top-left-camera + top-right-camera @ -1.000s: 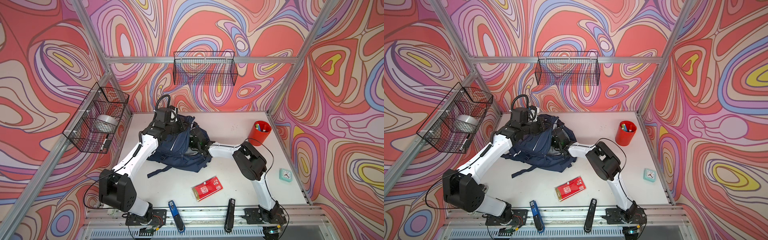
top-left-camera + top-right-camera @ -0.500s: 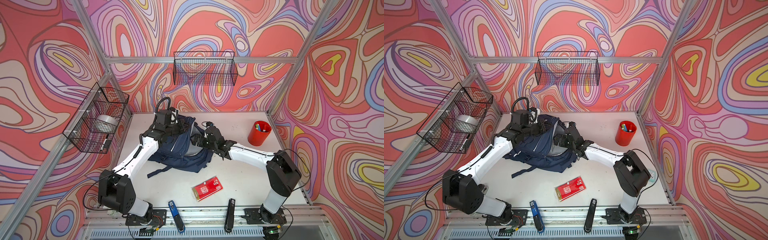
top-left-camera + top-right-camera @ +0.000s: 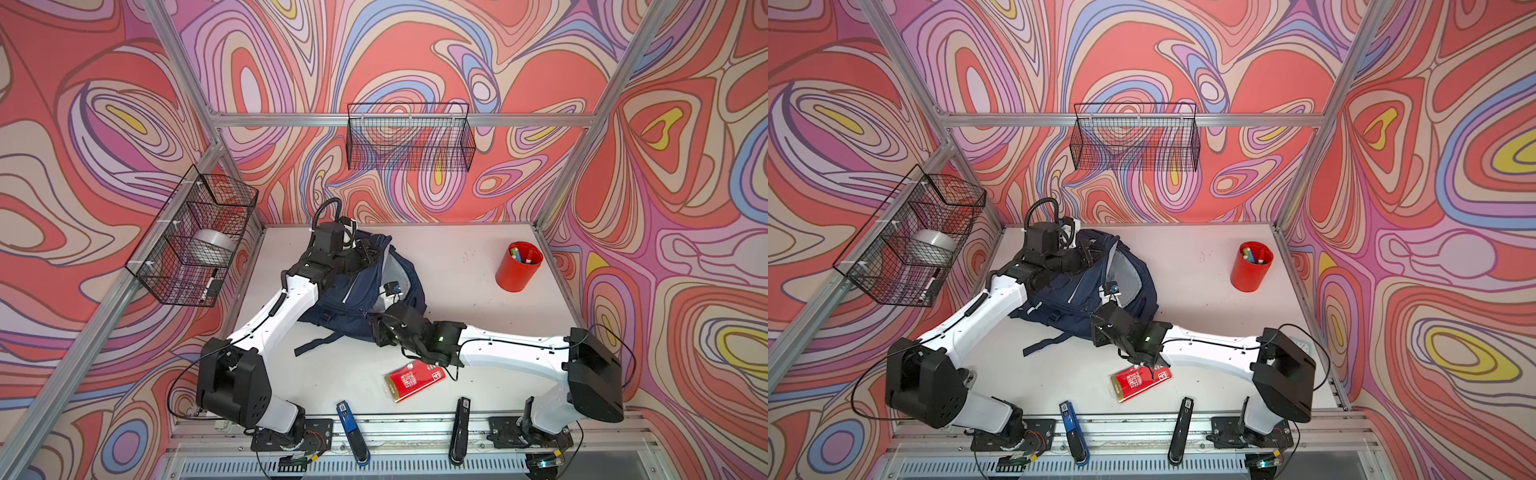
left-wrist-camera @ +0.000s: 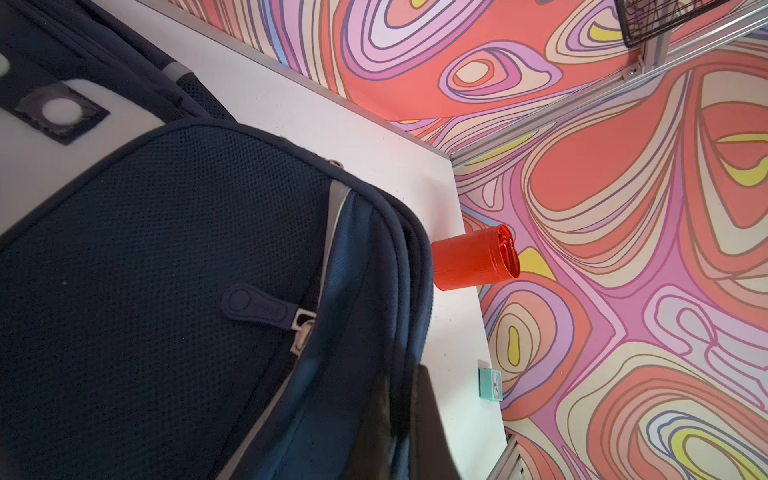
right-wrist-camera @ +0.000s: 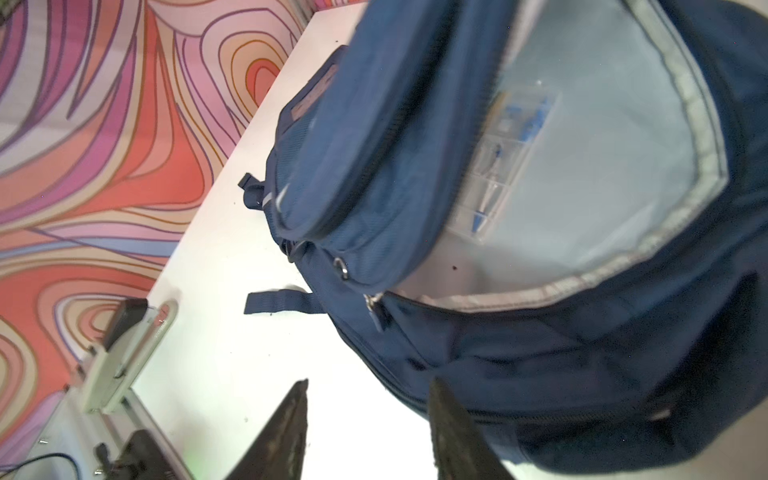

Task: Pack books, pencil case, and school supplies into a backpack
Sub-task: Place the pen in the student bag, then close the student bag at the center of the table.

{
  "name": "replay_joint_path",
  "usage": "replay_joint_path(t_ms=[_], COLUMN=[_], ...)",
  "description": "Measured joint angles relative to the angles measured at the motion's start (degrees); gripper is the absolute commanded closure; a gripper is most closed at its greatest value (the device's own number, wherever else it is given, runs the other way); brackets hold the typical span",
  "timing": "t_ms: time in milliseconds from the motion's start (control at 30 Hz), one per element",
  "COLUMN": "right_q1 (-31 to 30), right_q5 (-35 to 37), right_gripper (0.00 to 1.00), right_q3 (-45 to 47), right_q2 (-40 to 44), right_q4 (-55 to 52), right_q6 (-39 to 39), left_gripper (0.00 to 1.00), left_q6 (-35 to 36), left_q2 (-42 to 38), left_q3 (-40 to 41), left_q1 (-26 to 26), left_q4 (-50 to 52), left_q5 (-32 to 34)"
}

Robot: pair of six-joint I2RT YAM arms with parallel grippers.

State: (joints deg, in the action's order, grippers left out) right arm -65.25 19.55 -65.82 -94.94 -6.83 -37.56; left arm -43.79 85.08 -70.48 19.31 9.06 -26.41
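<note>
I am clamping my left gripper (image 3: 369,255) on the top rim of the navy backpack (image 3: 357,299), my right gripper (image 5: 370,382) hovering beside it, fingers apart and empty.

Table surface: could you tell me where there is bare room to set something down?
Free: between backpack and red cup; also between its strap and blue stapler. Crowded: around the red packet, close under the right arm.

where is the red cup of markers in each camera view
In a top view: red cup near the table's far corner on the right arm's side, apart from the backpack.
In a top view: red cup in that same corner.
Left wrist: red cup just past the backpack's curved edge.
Right wrist: not in it.
Shared landmark: the backpack, in all four.
</note>
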Motion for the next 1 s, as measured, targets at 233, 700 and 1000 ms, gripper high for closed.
replay_joint_path(t_ms=[233,700,1000], right_q1=[-0.9,-1.18,-1.18], right_q5=[3.82,9.44,5.2], right_gripper=[0.6,1.0,1.0], right_q3=[-6.82,-12.17,-7.8], right_q2=[-13.0,-18.47,-16.72], right_q4=[0.59,-1.44,2.38], right_q6=[4.31,8.87,10.51], left_gripper=[1.0,1.0,0.0], left_q6=[-0.02,-1.9,-1.46], left_q2=[0.0,-0.2,-2.91], left_q3=[-0.02,0.52,0.5], left_q1=[0.15,0.15,-0.31], left_q4=[0.04,-0.74,0.74], left_q5=[0.28,0.35,2.75])
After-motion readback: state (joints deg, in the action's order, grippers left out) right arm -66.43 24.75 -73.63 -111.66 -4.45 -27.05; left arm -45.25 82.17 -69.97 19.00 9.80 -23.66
